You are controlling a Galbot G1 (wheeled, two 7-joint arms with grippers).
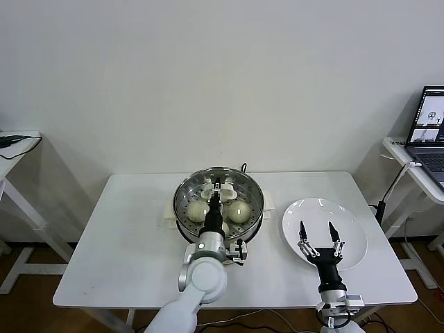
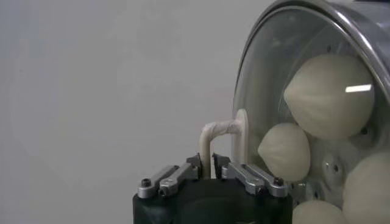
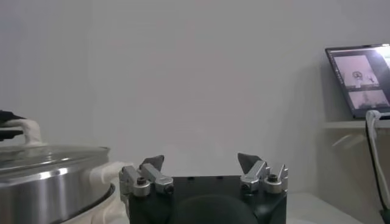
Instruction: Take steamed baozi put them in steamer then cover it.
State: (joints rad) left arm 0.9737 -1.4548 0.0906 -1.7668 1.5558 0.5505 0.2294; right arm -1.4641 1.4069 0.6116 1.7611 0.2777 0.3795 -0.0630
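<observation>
The steamer point(image 1: 182, 202) stands at the table's middle, with several cream-white baozi point(image 1: 239, 211) inside. The clear glass cover point(image 1: 236, 182) lies over it. My left gripper point(image 1: 217, 189) is over the steamer's middle, shut on the cover's white handle point(image 2: 219, 129). In the left wrist view the baozi point(image 2: 329, 97) show through the glass point(image 2: 268, 61). My right gripper point(image 1: 318, 234) is open and empty above the white plate point(image 1: 350, 229). The right wrist view shows its spread fingers point(image 3: 152, 163), with the covered steamer point(image 3: 42, 195) off to one side.
The white plate is bare, at the steamer's right. A side table with a laptop point(image 1: 430, 135) and a hanging cable stands at the far right. Another small table point(image 1: 14, 149) stands at the far left.
</observation>
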